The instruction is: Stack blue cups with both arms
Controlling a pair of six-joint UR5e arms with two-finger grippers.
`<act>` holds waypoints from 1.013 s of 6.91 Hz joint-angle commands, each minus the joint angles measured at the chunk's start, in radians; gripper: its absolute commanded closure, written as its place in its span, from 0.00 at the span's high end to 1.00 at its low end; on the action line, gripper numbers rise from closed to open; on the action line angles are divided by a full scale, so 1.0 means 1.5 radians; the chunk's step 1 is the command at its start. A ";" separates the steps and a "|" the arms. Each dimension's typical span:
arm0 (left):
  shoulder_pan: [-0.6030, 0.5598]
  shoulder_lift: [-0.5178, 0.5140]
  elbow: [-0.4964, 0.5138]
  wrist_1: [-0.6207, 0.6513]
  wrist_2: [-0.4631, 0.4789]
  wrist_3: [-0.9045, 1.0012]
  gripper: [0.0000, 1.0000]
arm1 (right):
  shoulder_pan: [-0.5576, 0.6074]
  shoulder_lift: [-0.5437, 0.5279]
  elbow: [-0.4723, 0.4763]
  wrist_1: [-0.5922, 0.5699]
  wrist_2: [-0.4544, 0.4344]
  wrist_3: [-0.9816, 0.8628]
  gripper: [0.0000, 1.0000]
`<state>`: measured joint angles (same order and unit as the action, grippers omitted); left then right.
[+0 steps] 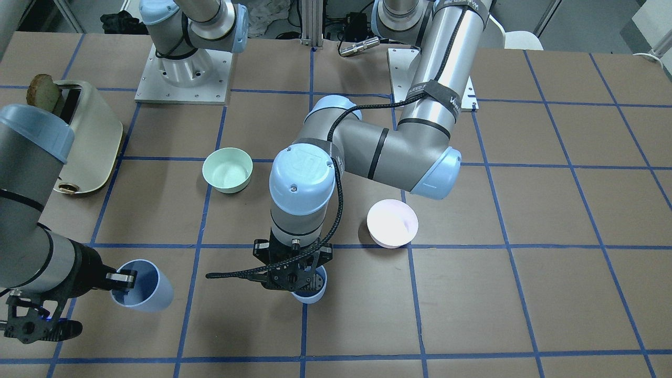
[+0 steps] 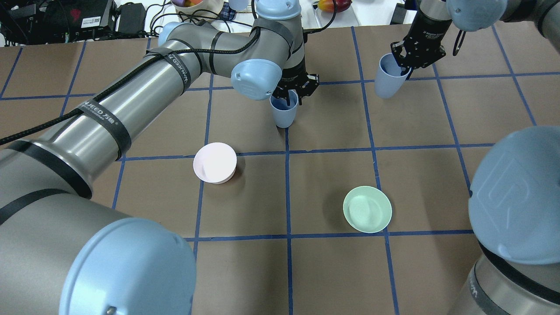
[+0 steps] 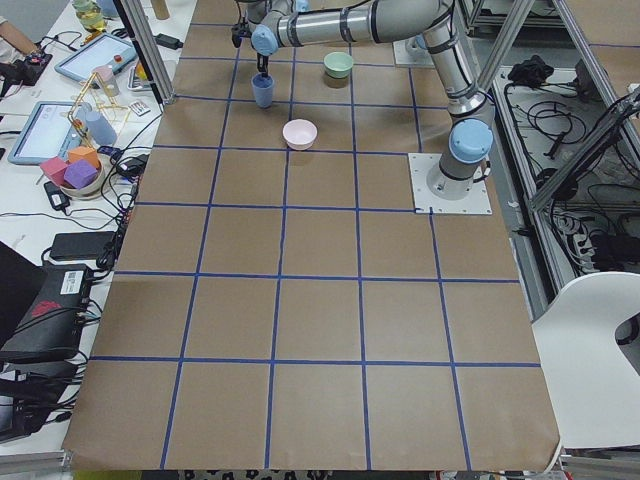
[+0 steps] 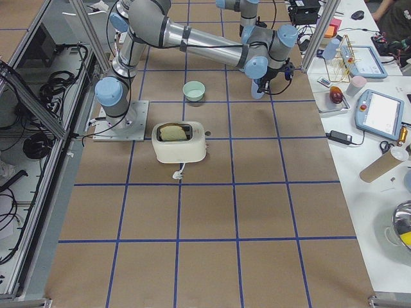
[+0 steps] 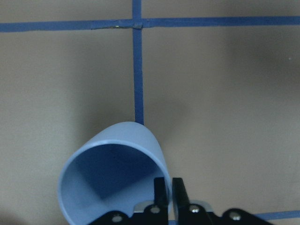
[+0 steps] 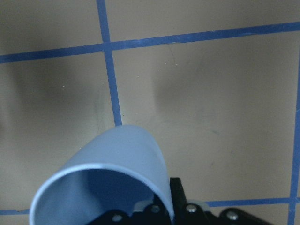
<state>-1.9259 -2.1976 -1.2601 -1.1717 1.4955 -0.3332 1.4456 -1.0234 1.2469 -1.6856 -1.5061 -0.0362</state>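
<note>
Of two pale blue cups, one is held by the rim and the other stands on the table, being let go. My left gripper [image 2: 289, 94] is opening around the wall of one blue cup [image 2: 284, 112] near the table's middle grid line; the cup stands upright on the table. The left wrist view shows its fingers [image 5: 162, 188] parted around the rim of that cup [image 5: 112, 173]. My right gripper [image 2: 404, 65] is shut on the rim of the other blue cup [image 2: 389, 78], held tilted above the table. In the front view that cup [image 1: 144, 287] is at the lower left, well apart from the left arm's cup [image 1: 311, 294].
A pale pink bowl [image 2: 215, 162] and a mint-green bowl [image 2: 367, 209] stand on the table nearer the robot. A cream toaster [image 1: 92, 139] with bread in it stands on the robot's right side. The left arm's elbow [image 1: 420, 157] hangs over the pink bowl's area.
</note>
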 commanded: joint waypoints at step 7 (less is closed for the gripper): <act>0.130 0.342 -0.107 -0.455 0.047 0.213 0.91 | 0.248 -0.068 0.001 0.015 0.046 0.340 0.00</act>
<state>-1.7541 -1.7581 -1.3300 -1.8440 1.4959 -0.0172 1.7477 -1.1273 1.2476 -1.6517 -1.4369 0.3809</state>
